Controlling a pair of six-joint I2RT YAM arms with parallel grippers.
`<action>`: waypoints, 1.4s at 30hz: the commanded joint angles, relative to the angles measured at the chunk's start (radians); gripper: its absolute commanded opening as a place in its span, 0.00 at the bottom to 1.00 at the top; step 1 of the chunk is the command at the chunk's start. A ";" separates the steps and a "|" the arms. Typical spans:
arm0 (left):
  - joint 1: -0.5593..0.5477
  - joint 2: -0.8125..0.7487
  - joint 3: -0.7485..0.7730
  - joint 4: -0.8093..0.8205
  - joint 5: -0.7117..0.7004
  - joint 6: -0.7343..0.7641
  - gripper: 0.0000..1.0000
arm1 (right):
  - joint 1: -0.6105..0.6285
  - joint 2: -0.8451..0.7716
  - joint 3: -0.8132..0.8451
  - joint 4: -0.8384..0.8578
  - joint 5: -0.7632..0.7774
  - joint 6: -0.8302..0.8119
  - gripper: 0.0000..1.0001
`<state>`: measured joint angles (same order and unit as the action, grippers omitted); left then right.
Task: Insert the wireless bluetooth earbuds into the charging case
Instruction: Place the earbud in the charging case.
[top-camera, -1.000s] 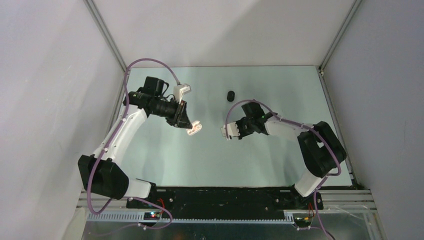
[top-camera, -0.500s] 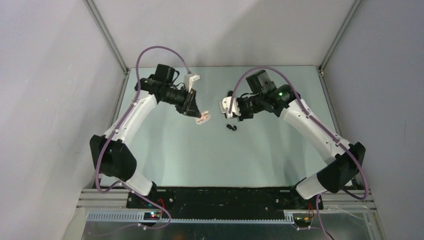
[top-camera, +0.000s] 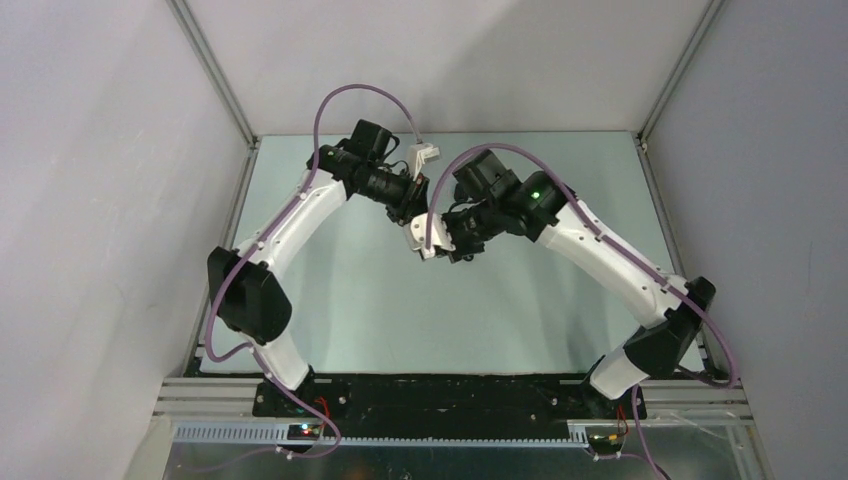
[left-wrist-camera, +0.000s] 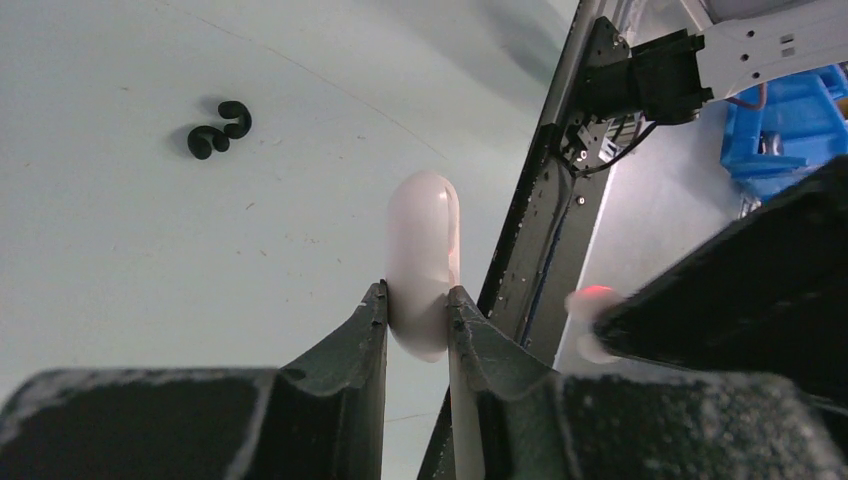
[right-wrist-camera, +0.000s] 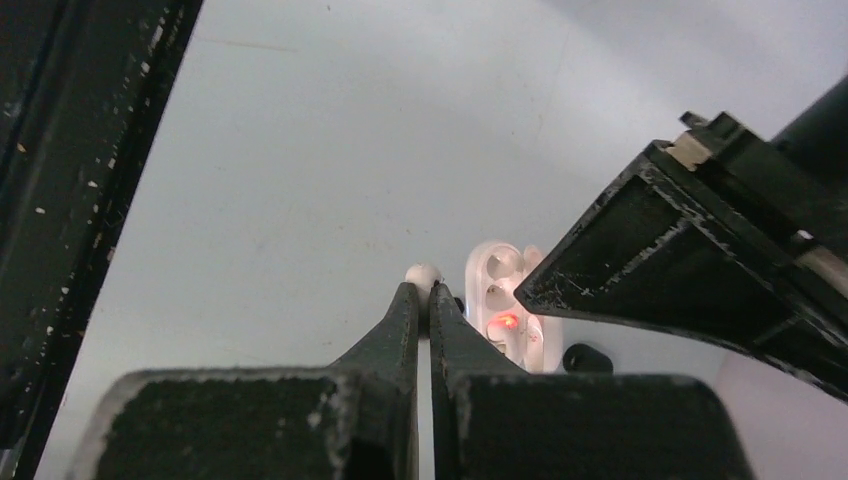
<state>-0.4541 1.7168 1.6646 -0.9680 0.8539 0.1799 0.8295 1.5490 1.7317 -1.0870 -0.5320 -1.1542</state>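
Observation:
My left gripper (left-wrist-camera: 417, 295) is shut on the white charging case (left-wrist-camera: 424, 250), seen edge-on above the table. In the right wrist view the case (right-wrist-camera: 505, 300) stands open, showing its sockets and a red light inside. My right gripper (right-wrist-camera: 424, 290) is shut on a white earbud (right-wrist-camera: 423, 274), held just left of the open case and apart from it. Two black earbuds (left-wrist-camera: 218, 130) lie together on the table. In the top view both grippers meet above the table's (top-camera: 330, 300) middle, and the case and the white bud are hidden there.
A small black rounded object (right-wrist-camera: 585, 357) lies on the table behind the case. The left gripper's dark body (right-wrist-camera: 690, 250) fills the right of the right wrist view. A black frame rail (left-wrist-camera: 545, 230) and a blue bin (left-wrist-camera: 790, 120) lie beyond the table edge.
Both arms have swung inward and towards the back. The left gripper carried the case to the right, the right gripper moved left, and the two now meet at the table's middle.

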 joint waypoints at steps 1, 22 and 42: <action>-0.010 -0.020 0.028 0.016 0.043 -0.034 0.00 | 0.037 0.033 0.019 0.029 0.142 -0.001 0.00; -0.018 -0.046 0.012 0.018 0.019 -0.046 0.00 | 0.088 0.054 -0.024 0.140 0.316 -0.049 0.00; -0.018 -0.043 0.023 0.017 0.050 -0.057 0.00 | 0.079 0.088 -0.029 0.154 0.300 -0.036 0.00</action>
<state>-0.4637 1.7164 1.6646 -0.9665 0.8604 0.1452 0.9104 1.6272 1.6997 -0.9661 -0.2253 -1.1893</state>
